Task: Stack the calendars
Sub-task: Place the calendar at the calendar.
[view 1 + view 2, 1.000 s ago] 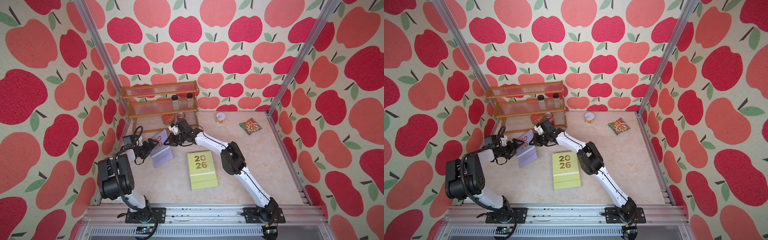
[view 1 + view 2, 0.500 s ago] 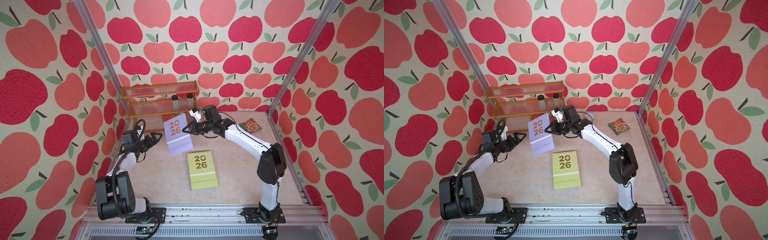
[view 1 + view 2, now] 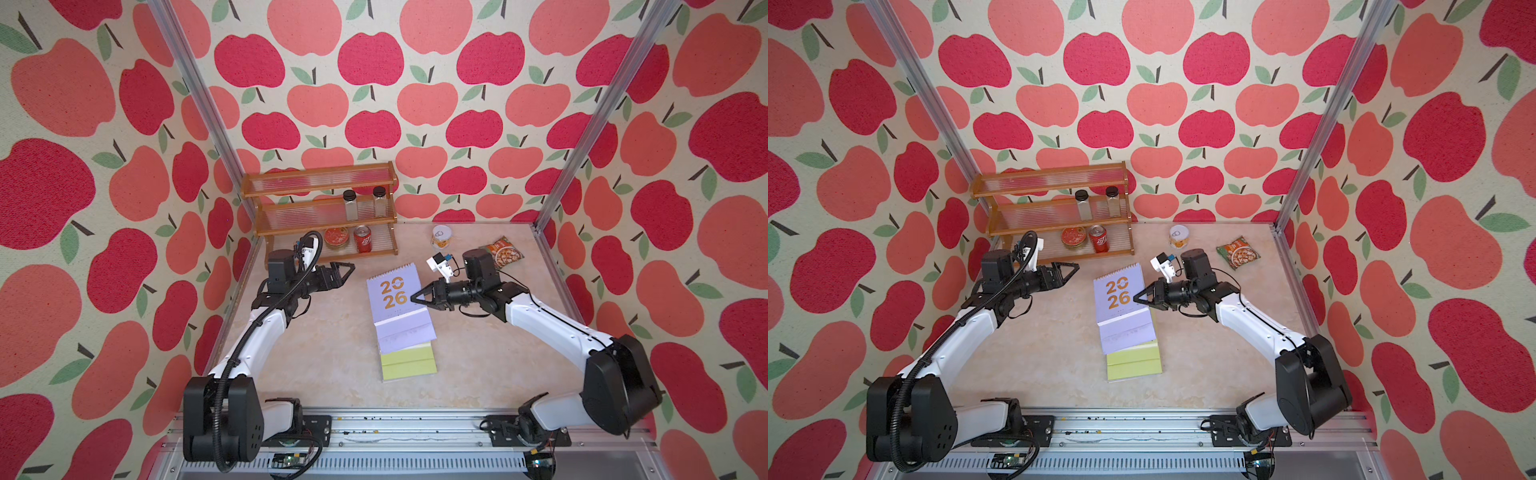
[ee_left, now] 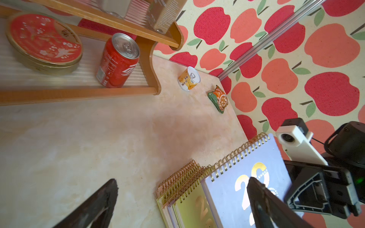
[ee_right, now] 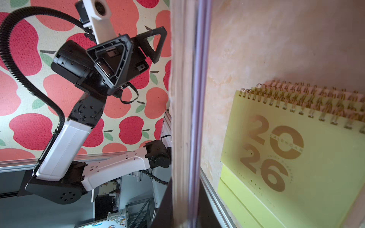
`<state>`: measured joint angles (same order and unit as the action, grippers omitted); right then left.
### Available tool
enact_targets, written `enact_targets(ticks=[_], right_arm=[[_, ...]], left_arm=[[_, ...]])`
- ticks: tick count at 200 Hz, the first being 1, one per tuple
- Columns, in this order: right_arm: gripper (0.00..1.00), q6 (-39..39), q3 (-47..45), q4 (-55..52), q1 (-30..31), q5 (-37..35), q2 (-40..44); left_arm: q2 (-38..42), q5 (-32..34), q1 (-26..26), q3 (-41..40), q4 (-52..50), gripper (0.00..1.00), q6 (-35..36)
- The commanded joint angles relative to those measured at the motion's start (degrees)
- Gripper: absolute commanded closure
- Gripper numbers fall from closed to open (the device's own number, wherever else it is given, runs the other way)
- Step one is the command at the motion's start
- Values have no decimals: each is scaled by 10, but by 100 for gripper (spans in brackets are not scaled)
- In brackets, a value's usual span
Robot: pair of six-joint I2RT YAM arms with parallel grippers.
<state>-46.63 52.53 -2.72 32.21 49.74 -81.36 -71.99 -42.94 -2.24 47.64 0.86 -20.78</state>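
Observation:
In both top views my right gripper is shut on the right edge of a lilac calendar with gold "20 26". The calendar hangs tilted over a flat stack of calendars topped by a yellow-green one. The right wrist view shows the lilac calendar edge-on between my dark fingers, with the yellow-green calendar below. My left gripper stands open and empty, left of the stack and near the shelf.
A wooden shelf stands at the back left with two jars, a red tin and a red can. A small can and a green snack packet lie at the back right. The front rail runs below.
My right gripper has carried the lilac calendar from the left side to over the yellow-green calendar. My left arm has risen with its gripper open.

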Motion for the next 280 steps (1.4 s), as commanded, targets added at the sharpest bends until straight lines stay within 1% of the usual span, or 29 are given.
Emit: enact_targets(ticks=[1,34,67,116,238,280], right_arm=[[100,-33,-39,112,-4,39,23],[100,-64,-87,192,-4,45,12],[100,-66,-110,220,-4,42,-2],[100,-69,-138,233,-4,41,-6],[100,-85,-203,272,4,2,3],[100,-95,-215,300,9,-2,-10]], left_arm=[[8,0,-12,15,-12,0,25],[12,-7,-25,15,-21,0,35],[24,-29,-33,12,-30,0,50],[49,-36,-37,11,-44,0,60],[54,-45,-47,13,-51,0,66],[54,-46,-51,15,-55,0,69]])
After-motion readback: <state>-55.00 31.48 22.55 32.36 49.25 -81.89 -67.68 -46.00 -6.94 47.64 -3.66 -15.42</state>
